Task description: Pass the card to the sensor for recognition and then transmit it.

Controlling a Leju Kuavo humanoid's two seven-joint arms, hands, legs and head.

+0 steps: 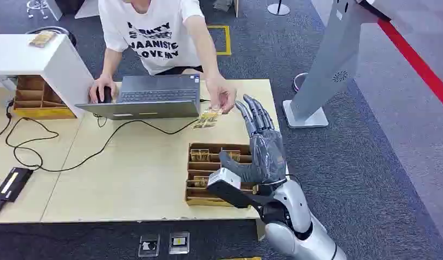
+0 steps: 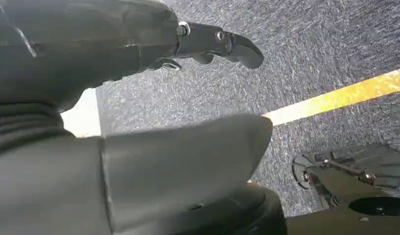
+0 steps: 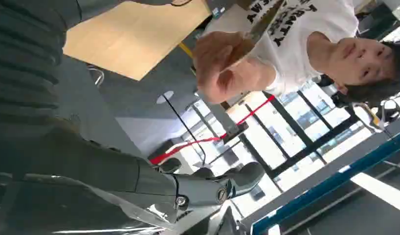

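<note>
A person's hand pinches a gold card just above the table, in front of the laptop. My right hand is raised a little to the right of that card, over the wooden card box, with fingers spread and nothing in it. The right wrist view looks up at the person's hand and the card's edge, apart from my fingers. My left hand hangs over grey carpet, holding nothing, its fingers apart.
The card box holds several gold cards. A grey laptop, cables, a black flat device and a wooden organizer under a white stand share the table. A grey kiosk post stands on the carpet to the right.
</note>
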